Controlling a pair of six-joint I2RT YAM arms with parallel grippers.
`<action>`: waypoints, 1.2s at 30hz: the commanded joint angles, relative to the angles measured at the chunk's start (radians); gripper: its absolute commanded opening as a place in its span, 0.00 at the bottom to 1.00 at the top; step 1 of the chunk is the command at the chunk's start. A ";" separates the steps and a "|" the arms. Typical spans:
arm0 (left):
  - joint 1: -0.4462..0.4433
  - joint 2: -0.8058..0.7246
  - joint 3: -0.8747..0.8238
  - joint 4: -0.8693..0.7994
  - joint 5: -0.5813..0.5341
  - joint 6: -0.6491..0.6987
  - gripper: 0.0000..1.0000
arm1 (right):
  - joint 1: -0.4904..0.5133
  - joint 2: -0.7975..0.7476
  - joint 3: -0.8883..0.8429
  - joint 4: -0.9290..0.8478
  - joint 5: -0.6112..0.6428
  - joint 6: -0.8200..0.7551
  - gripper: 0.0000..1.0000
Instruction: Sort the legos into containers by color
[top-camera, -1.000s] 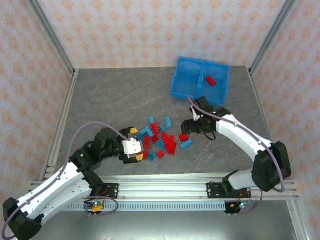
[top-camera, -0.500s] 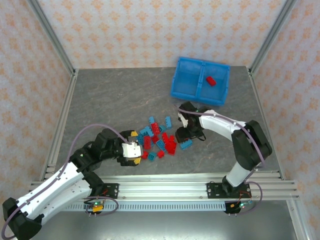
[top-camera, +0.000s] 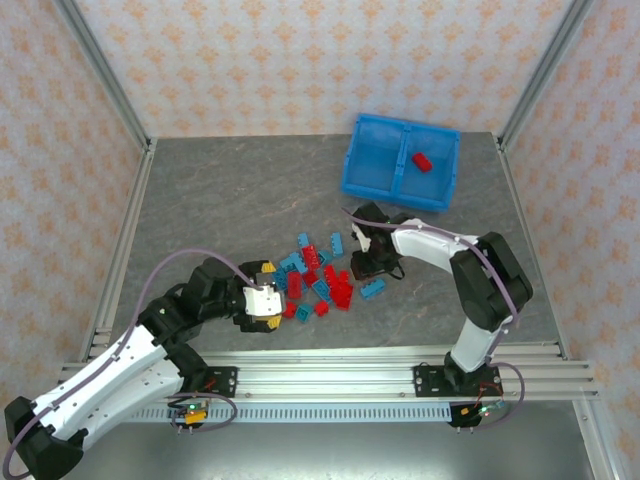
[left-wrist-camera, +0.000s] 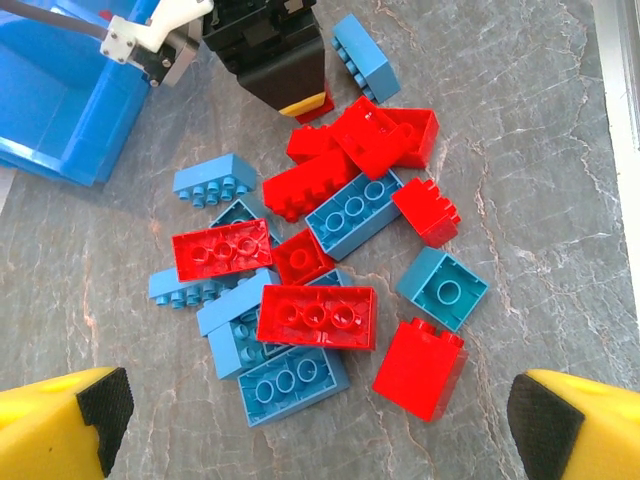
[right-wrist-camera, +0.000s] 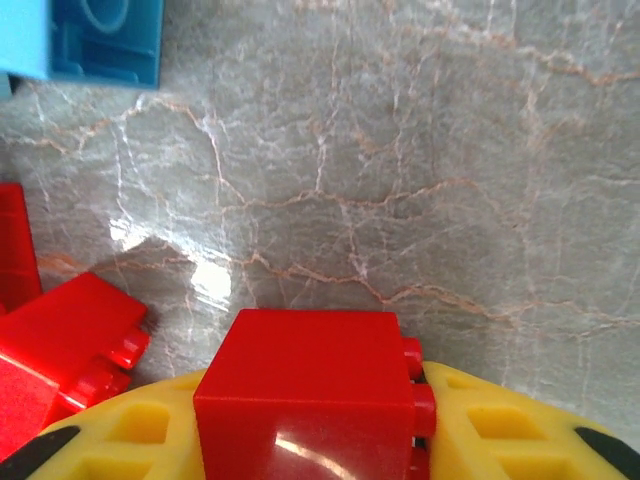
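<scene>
At the edge of the legos on the table, the right hand grips 1 red lego; the left hand hovers wide open.

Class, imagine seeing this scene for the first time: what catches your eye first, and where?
A jumble of red and light blue legos lies in the middle of the scene. At its right edge, the right gripper clamps a red brick between yellow fingers. At the back sits the blue bin, one red piece in its right compartment.
</scene>
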 joint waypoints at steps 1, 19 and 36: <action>-0.013 -0.019 0.005 0.014 -0.032 -0.008 1.00 | 0.003 -0.106 -0.008 0.050 0.051 0.037 0.42; 0.040 -0.070 0.065 0.233 -0.354 -0.470 1.00 | -0.401 -0.152 0.214 0.297 0.249 0.470 0.41; 0.041 -0.049 0.067 0.218 -0.359 -0.461 1.00 | -0.503 0.472 0.870 0.005 0.228 0.630 0.50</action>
